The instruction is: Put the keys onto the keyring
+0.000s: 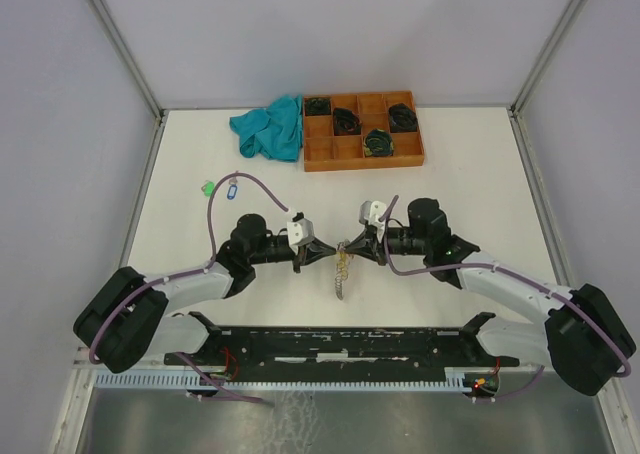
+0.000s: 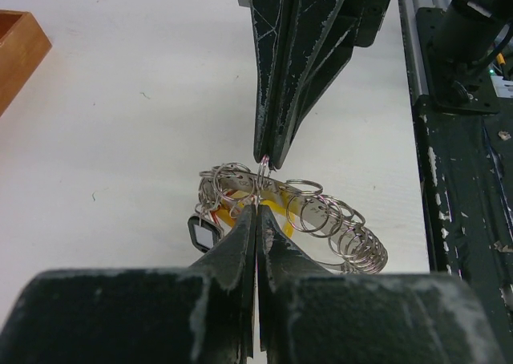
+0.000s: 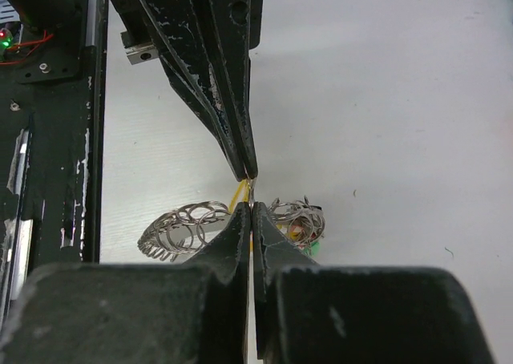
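Left tool and right tool meet tip to tip over the white tabletop, both clenched on the thin silvery, yellow-segmented keyring. Green- and blue-tagged silver keys lie close together — far left, near a teal cloth and orange-brown tray.

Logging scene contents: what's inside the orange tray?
Black coiled bundles sit in four compartments of the orange tray; the rest look bare. Anything beneath the bundles is covered.
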You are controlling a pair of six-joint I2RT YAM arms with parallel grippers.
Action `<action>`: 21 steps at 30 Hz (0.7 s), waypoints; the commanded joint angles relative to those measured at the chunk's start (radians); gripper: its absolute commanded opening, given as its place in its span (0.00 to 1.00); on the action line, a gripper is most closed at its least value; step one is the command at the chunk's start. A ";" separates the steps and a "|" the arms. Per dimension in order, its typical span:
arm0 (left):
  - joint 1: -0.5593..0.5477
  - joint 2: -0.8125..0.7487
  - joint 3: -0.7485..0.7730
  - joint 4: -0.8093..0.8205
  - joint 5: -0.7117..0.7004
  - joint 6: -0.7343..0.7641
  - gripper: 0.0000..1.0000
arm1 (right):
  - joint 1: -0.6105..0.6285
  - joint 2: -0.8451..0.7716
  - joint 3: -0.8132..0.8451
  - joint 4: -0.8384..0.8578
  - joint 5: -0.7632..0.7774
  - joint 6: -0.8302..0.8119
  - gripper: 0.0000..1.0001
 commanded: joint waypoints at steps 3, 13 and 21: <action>0.007 -0.008 0.037 -0.026 -0.010 0.047 0.03 | -0.004 0.016 0.086 -0.086 -0.041 -0.038 0.08; 0.003 0.008 0.038 0.008 0.020 0.024 0.03 | -0.002 0.048 0.118 -0.097 -0.088 -0.040 0.01; 0.004 0.017 0.006 0.081 -0.003 0.000 0.27 | -0.002 0.030 0.100 0.030 -0.104 -0.004 0.00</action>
